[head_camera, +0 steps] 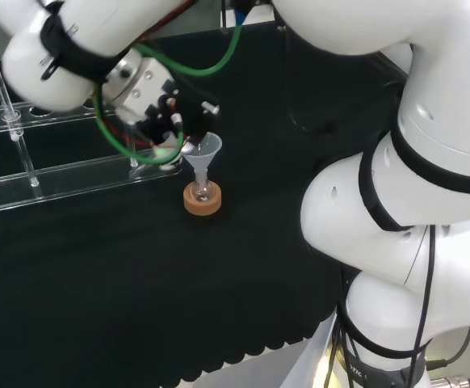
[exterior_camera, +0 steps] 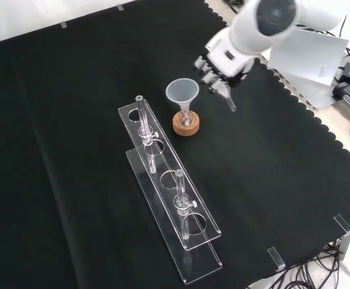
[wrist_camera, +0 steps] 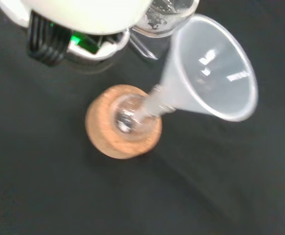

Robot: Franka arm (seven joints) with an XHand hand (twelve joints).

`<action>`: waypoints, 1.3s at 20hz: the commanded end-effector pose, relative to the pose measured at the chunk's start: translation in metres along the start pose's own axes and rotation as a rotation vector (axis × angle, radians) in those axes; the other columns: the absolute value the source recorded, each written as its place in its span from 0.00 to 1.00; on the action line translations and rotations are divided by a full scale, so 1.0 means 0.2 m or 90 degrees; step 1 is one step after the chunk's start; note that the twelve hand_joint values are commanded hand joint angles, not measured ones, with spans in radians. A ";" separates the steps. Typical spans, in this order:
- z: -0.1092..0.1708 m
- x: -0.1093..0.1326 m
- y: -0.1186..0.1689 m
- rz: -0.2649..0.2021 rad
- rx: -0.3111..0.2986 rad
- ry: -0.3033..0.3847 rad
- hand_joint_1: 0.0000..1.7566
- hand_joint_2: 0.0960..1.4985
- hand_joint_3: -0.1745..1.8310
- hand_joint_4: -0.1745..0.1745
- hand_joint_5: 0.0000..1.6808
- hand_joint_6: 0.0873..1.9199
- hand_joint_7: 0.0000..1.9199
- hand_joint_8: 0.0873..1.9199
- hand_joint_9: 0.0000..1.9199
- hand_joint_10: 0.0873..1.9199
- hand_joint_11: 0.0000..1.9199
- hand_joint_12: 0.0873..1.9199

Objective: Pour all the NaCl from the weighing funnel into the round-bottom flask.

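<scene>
Hovering just beside the plastic funnel (exterior_camera: 182, 92), the robot hand (exterior_camera: 218, 71) has its fingers curled round the clear weighing funnel (exterior_camera: 228, 99), whose stem juts out past the fingers in the front view. That plastic funnel sits in the neck of the round-bottom flask (wrist_camera: 127, 117), upright on its cork ring (exterior_camera: 186, 124) on the black worktop (exterior_camera: 73, 120). To pour well, I'd say bring the spout over the cone's mouth first, then tip slowly so no salt spills onto the cloth or knocks the funnel askew.
</scene>
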State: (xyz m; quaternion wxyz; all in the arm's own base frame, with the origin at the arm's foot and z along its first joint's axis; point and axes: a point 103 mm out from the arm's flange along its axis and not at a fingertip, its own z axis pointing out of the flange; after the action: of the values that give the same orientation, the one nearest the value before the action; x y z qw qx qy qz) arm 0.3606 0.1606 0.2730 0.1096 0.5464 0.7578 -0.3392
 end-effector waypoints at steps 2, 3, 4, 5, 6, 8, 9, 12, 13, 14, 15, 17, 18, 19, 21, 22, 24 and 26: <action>0.39 -0.66 0.01 0.180 0.061 0.251 0.66 0.37 0.38 1.00 0.94 0.00 0.62 0.22 0.78 0.00 0.65 0.35; 0.39 -0.67 0.00 0.181 0.057 0.259 0.66 0.37 0.38 1.00 0.94 0.00 0.62 0.22 0.78 0.00 0.65 0.35; 0.40 -0.68 0.00 0.182 0.055 0.264 0.66 0.37 0.38 1.00 0.94 0.00 0.63 0.21 0.78 0.00 0.65 0.35; 0.40 -0.68 0.00 0.183 0.052 0.269 0.66 0.37 0.38 1.00 0.94 0.00 0.63 0.21 0.78 0.00 0.65 0.36; 0.41 -0.69 0.00 0.183 0.051 0.274 0.66 0.37 0.38 1.00 0.94 0.00 0.63 0.21 0.78 0.00 0.65 0.36; 0.41 -0.70 0.00 0.183 0.050 0.282 0.66 0.37 0.38 1.00 0.94 0.00 0.63 0.21 0.78 0.00 0.65 0.36; 0.42 -0.70 0.00 0.183 0.050 0.284 0.66 0.37 0.38 1.00 0.94 0.00 0.63 0.21 0.78 0.00 0.65 0.36; 0.42 -0.70 0.01 0.181 0.048 0.289 0.66 0.37 0.38 1.00 0.94 0.00 0.63 0.21 0.78 0.00 0.65 0.36; 0.42 -0.70 0.01 0.181 0.047 0.290 0.66 0.37 0.38 1.00 0.94 0.00 0.63 0.21 0.78 0.00 0.65 0.36; 0.42 -0.70 0.01 0.181 0.046 0.294 0.66 0.37 0.38 1.00 0.94 0.00 0.63 0.21 0.78 0.00 0.65 0.36; 0.43 -0.71 0.01 0.183 0.046 0.303 0.66 0.37 0.38 1.00 0.94 0.00 0.63 0.21 0.78 0.00 0.65 0.36; 0.43 -0.71 0.01 0.182 0.046 0.305 0.66 0.37 0.38 1.00 0.94 0.00 0.63 0.21 0.78 0.00 0.65 0.36; 0.43 -0.71 0.01 0.181 0.047 0.304 0.66 0.37 0.38 1.00 0.94 0.00 0.63 0.21 0.78 0.00 0.65 0.36; 0.44 -0.72 0.01 0.180 0.049 0.303 0.66 0.37 0.38 1.00 0.94 0.00 0.63 0.21 0.78 0.00 0.65 0.36; 0.44 -0.71 0.01 0.178 0.053 0.297 0.66 0.37 0.38 1.00 0.94 0.00 0.63 0.21 0.78 0.00 0.65 0.36; 0.45 -0.71 0.01 0.177 0.055 0.293 0.66 0.37 0.38 1.00 0.94 0.00 0.63 0.21 0.78 0.00 0.65 0.36; 0.46 -0.70 0.02 0.175 0.059 0.284 0.66 0.37 0.38 1.00 0.94 0.00 0.63 0.21 0.78 0.00 0.65 0.36; 0.46 -0.68 0.03 0.169 0.066 0.269 0.66 0.37 0.38 1.00 0.94 0.00 0.63 0.21 0.78 0.00 0.65 0.36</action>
State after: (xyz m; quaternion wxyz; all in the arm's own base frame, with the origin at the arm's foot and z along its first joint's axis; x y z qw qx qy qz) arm 0.3986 -0.0047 0.2826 -0.0422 0.7151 0.6619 -0.2206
